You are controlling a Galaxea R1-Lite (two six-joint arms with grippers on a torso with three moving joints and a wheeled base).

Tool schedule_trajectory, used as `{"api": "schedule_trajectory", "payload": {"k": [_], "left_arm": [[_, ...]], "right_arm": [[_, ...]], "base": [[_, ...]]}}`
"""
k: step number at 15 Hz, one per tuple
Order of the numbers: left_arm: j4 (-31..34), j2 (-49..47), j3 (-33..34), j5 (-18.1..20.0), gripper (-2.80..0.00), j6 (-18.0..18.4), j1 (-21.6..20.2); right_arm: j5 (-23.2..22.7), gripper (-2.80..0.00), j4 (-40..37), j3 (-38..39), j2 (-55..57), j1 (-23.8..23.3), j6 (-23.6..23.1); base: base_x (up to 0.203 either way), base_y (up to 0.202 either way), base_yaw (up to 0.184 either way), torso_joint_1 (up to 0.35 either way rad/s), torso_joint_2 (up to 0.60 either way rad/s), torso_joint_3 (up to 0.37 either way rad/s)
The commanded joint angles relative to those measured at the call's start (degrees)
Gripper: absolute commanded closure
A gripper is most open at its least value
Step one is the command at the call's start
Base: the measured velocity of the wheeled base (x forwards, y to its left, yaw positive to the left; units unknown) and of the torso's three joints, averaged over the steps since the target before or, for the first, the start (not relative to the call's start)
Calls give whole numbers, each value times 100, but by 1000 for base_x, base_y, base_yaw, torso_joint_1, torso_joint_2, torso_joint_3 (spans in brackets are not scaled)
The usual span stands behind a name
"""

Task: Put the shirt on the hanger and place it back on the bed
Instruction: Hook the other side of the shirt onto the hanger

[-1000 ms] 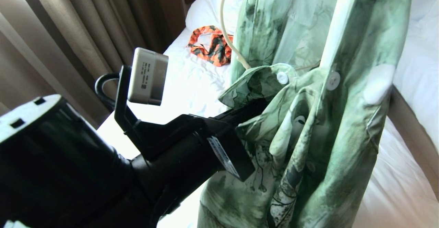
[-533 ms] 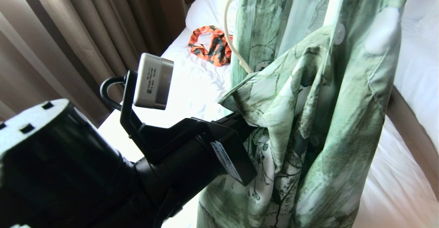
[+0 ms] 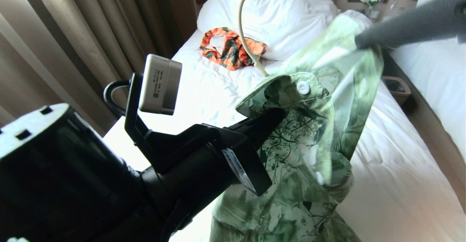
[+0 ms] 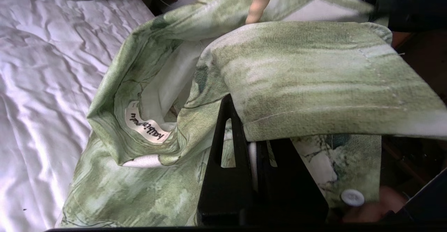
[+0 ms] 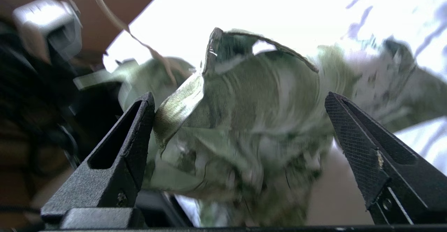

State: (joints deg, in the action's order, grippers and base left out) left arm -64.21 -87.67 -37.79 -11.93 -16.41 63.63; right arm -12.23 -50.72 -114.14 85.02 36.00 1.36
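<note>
Left gripper [image 3: 276, 116] is pressed shut on the shirt [image 3: 302, 154] and hanger [image 3: 247, 34] at the collar, holding both up over the bed [image 3: 204, 89]. Right gripper [image 5: 241, 134] stands spread wide and pinches nothing; in the head view only its blurred grey arm shows, at the upper right, near the raised flap of cloth.

Governing relation: the shirt hangs from the left grip with its long axis running downward, its tail toward the sheets. The loose cloth lies directly before the right gripper, between its fingers but apart from them. In my judgement the right arm is the free one to set the cloth over the hanger.

Views compared: the left wrist view alone shows the neck label and the inner collar. The head view shows the hook rising above the collar and, alone of the three, an orange garment [image 3: 229, 47] by the pillow [image 3: 287, 16].
</note>
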Motion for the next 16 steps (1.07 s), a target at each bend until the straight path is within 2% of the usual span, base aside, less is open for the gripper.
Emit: {"api": "schedule_trajectory", "payload": {"k": [1, 3, 6, 9, 10, 13, 16], "left_arm": [[-39, 22, 0, -11, 0, -11, 0], [-39, 40, 0, -11, 0, -11, 0], [-32, 101, -8, -11, 0, -11, 0], [-39, 77, 0, -11, 0, 94, 0], [-39, 62, 0, -11, 0, 94, 0], [-39, 32, 0, -11, 0, 94, 0], [-39, 31, 8, -11, 0, 94, 0]], "right_arm": [[314, -280, -1952, 1, -113, 3, -764], [997, -280, -2827, 18, -102, 11, -1282], [2201, -280, -3499, 44, -92, 14, -1741], [3130, -280, -3692, 50, -109, -98, -1884], [3343, -280, -3693, 50, -133, -314, -1992], [3460, -280, -3694, 50, -185, -813, -2184], [3472, -280, -3694, 50, -236, -976, -2212]], "base": [[0, 0, 0, 0, 0, 0], [0, 0, 0, 0, 0, 0], [0, 0, 0, 0, 0, 0], [0, 0, 0, 0, 0, 0], [0, 0, 0, 0, 0, 0], [0, 0, 0, 0, 0, 0], [0, 0, 0, 0, 0, 0]]}}
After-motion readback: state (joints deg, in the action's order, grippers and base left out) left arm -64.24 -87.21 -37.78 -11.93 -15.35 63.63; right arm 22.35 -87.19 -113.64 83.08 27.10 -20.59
